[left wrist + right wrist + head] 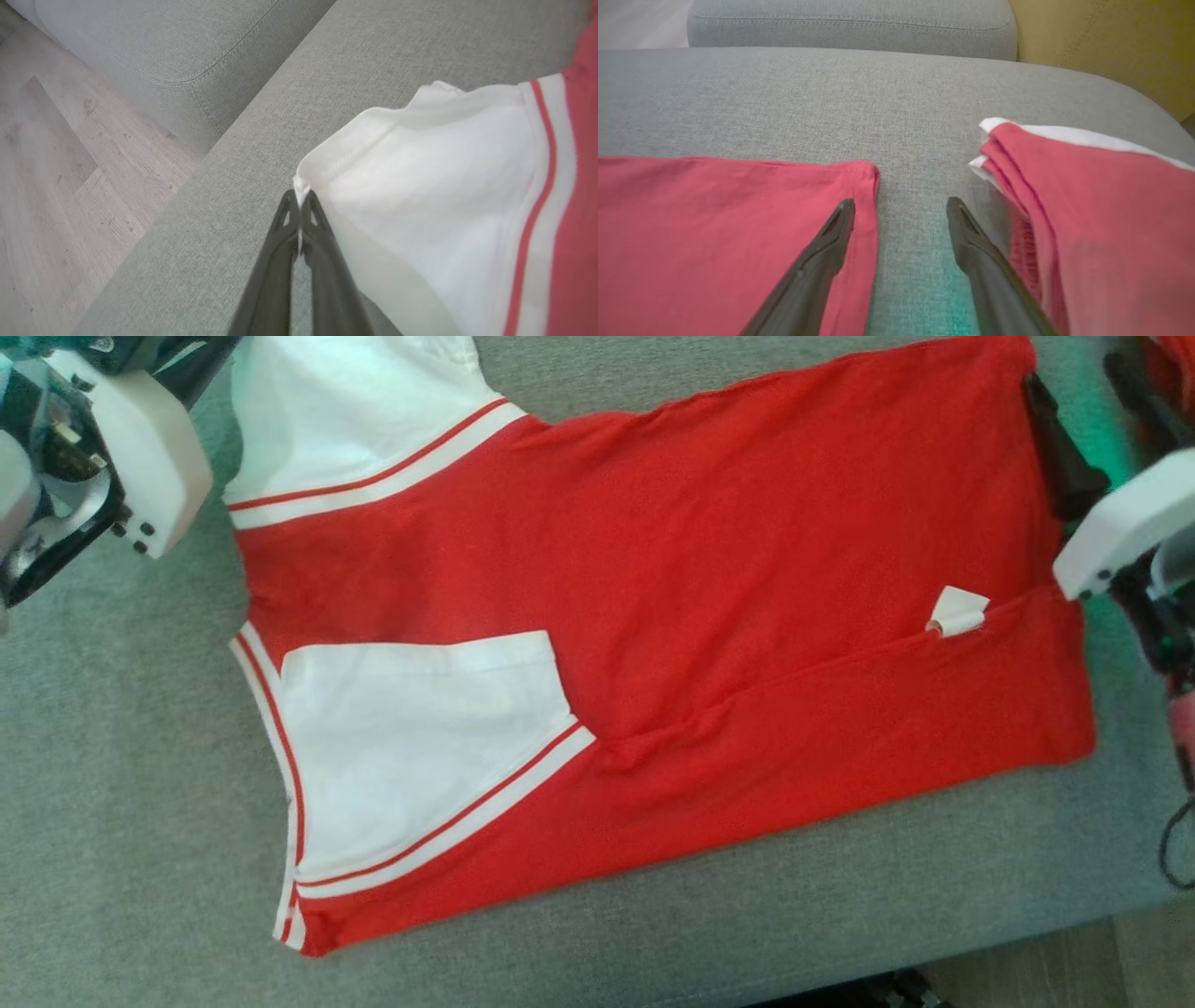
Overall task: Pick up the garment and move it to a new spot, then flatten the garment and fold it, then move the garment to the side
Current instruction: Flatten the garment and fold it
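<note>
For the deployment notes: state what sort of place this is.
Probably a home living room. There is a grey fabric sofa with stitched cushions, a wood-look plank floor beside it, and a red and white garment spread flat on the seat.

Grey sofa [103,784], pale wooden floor [56,163]

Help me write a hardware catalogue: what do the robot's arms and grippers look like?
Each gripper has two long, dark fingers; the left gripper shows triangular cut-outs near its tips, the right gripper ends in narrow points. White shells cover both wrists: the left shell has dark screws and exposed metal, and a black cable loops below the right shell.
</note>
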Controlling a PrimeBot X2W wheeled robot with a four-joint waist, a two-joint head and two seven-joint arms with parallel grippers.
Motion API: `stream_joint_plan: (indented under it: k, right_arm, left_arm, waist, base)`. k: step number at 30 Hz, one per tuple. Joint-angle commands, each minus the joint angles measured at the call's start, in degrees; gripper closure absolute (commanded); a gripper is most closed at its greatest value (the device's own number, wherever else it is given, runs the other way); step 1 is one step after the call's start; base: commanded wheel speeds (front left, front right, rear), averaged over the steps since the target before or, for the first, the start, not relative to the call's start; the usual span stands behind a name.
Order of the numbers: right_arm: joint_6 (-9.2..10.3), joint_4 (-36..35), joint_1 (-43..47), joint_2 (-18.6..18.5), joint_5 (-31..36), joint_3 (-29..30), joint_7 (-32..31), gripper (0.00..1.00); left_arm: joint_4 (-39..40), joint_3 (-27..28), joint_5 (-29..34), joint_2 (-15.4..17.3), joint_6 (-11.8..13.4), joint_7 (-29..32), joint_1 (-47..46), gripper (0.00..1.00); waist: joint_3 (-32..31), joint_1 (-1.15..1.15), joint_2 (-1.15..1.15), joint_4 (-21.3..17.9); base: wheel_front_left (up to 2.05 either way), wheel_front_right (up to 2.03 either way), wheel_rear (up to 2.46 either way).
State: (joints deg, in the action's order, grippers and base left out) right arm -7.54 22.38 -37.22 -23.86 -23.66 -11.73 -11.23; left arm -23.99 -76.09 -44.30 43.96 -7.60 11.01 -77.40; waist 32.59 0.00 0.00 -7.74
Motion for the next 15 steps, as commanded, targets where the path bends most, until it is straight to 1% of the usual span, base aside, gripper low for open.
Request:
stream_joint_plan:
  k: [1,8,10,13,15]
  right_arm:
    - [0.05,-0.9,-0.9,-1.6,-0.1,-0.8,-0.6,0.00]
    - [0.05,4.3,-7.2,-3.9,0.4,-6.0,-4.1,0.00]
    - [0.05,6.5,-8.9,-4.7,-0.1,-8.1,-5.8,0.00]
    - [0.05,8.2,-10.2,-5.4,-0.8,-10.1,-6.9,0.00]
    - [0.05,8.8,-10.9,-6.2,-0.8,-11.5,-7.1,0.10]
  left_arm:
    - [0.2,2.7,0.6,1.5,0.1,-0.3,-2.8,1.00]
    - [0.3,2.7,1.6,0.9,0.1,-0.4,-3.2,1.00]
    - [0.3,2.7,2.0,0.7,0.1,-0.6,-3.2,1.00]
    - [0.3,2.7,2.3,0.6,0.1,-0.7,-3.2,1.00]
    - [0.3,2.7,2.3,0.6,0.1,-0.8,-3.2,1.00]
  waist:
    - [0.1,0.00,0.00,0.3]
    - [0.7,0.00,0.00,1.6]
    - [1.0,0.00,0.00,2.0]
    - [1.2,0.00,0.00,2.4]
    - [1.3,0.00,0.00,2.6]
  base:
    - [0.00,0.00,0.00]
    - [0.00,0.00,0.00]
    - [0.00,0.00,0.00]
    - [0.00,0.00,0.00]
    - [0.00,0.00,0.00]
